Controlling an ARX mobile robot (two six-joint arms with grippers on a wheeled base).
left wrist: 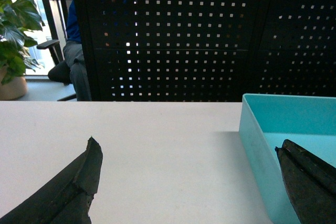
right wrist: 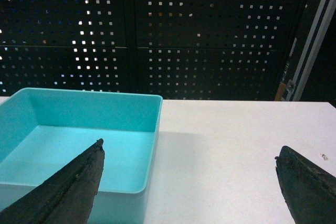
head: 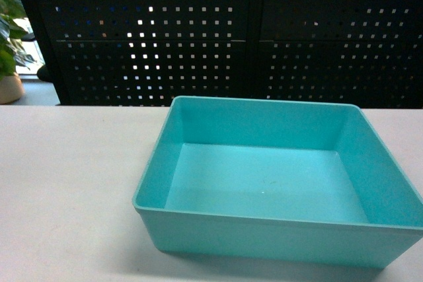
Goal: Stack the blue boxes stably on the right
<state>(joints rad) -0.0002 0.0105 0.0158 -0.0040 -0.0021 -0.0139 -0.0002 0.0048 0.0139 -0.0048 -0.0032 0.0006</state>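
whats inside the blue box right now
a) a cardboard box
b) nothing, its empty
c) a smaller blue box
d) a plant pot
b: the head view looks down at a slant into the blue box and shows only its bare floor and walls, with nothing resting in it.

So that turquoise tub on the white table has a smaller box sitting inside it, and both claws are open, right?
Not quite: the turquoise tub is empty, as the head view shows. It does sit on the white table, and the left gripper and right gripper are both open.
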